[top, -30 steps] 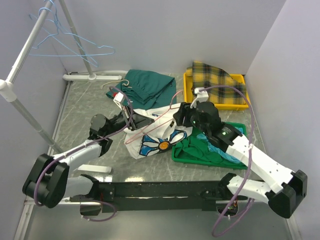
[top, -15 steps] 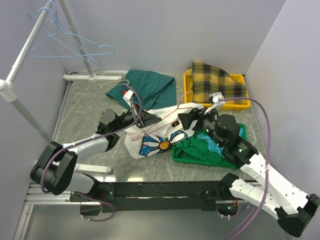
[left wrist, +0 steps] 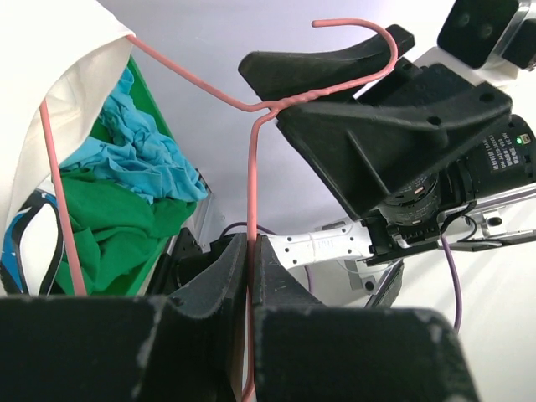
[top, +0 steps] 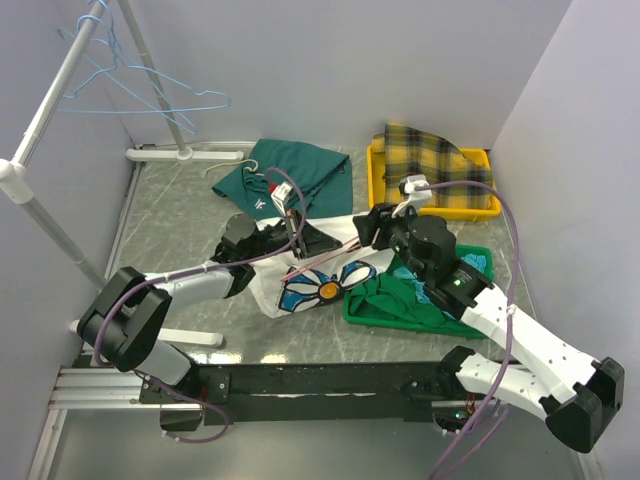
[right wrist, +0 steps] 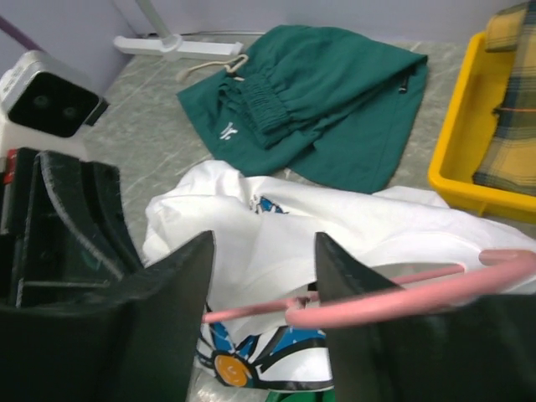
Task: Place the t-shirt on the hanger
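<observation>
The white t-shirt (top: 318, 232) with its blue flower print (top: 325, 289) lies crumpled mid-table, also in the right wrist view (right wrist: 276, 222) and the left wrist view (left wrist: 50, 75). The pink hanger (top: 318, 262) is partly inside the cloth. My left gripper (top: 308, 242) is shut on one wire of the hanger (left wrist: 249, 193), pinched between its jaws (left wrist: 249, 249), hook (left wrist: 360, 29) upward. My right gripper (top: 368, 230) faces it, open (right wrist: 264, 243). The hanger's neck and hook (right wrist: 419, 293) cross the gap, and the hook runs on in front of the right finger.
A dark green garment (top: 290, 165) lies behind the t-shirt. A yellow bin (top: 372, 170) holds plaid cloth at the back right. A green tray (top: 478, 258) with green and blue cloth sits under my right arm. A rack with light blue hangers (top: 140, 85) stands at left.
My left gripper has carried the hanger rightward towards the right gripper. My right arm swung out and back, its jaws now standing around the hanger's hook end.
</observation>
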Available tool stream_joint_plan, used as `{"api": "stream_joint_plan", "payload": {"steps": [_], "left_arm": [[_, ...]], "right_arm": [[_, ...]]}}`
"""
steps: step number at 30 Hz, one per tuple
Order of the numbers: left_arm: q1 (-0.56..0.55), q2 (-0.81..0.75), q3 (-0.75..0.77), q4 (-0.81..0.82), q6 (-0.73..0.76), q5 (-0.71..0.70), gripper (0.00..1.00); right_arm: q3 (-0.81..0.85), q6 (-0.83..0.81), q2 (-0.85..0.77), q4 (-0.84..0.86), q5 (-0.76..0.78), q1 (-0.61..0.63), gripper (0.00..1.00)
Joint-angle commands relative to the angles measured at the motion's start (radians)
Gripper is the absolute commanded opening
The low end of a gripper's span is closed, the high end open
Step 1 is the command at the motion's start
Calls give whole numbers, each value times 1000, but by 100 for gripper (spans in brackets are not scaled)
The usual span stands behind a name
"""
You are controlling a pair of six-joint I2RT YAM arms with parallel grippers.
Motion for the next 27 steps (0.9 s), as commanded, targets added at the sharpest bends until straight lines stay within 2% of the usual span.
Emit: {"api": "stream_joint_plan", "payload": {"steps": [1,5,7,8,9,11,12,14,15,17,20,21,23,24,27], "left_arm": [[-23,8,54,43,34,-19,1],[-34,6,58,16,50,-26,1],[-34,-3,61,-6,66,-34,1],[-34,-8,61,-36,76,-37,3],[-34,-11,64,-59,94,-40,17],[-34,-37,71,-98,118,-49,33],[-34,-49,72,-148,147,-57,47],[-32,-98,86,-222,189,-92,59],[-31,-119,90,-309,236,-108,67],[-20,-191,109,-404,281,-143,74],[5,-293,121,-579,356,-227,76],[9,-317,126,-643,393,-294,75],[17,-363,146,-821,427,-371,70],[20,-368,156,-881,463,-452,64],[12,-350,193,-1056,540,-519,54]], "right_arm": [[-1,5,27,103,82,-2,52],[-34,7,22,138,127,-2,19],[-46,4,21,148,141,-2,10],[-48,4,21,151,144,-2,1],[-52,-1,21,152,147,-2,0],[-61,-4,18,158,159,-3,0],[-64,-5,16,161,162,-2,0],[-72,-9,12,171,165,-3,0],[-80,-15,9,172,167,-2,0],[-89,-19,1,172,170,-3,0],[-110,-21,-19,177,175,-2,0],[-118,-21,-27,181,175,-2,0],[-144,-22,-54,195,175,-2,0],[-153,-21,-65,201,170,-2,0],[-181,-16,-102,218,165,-2,0]]}}
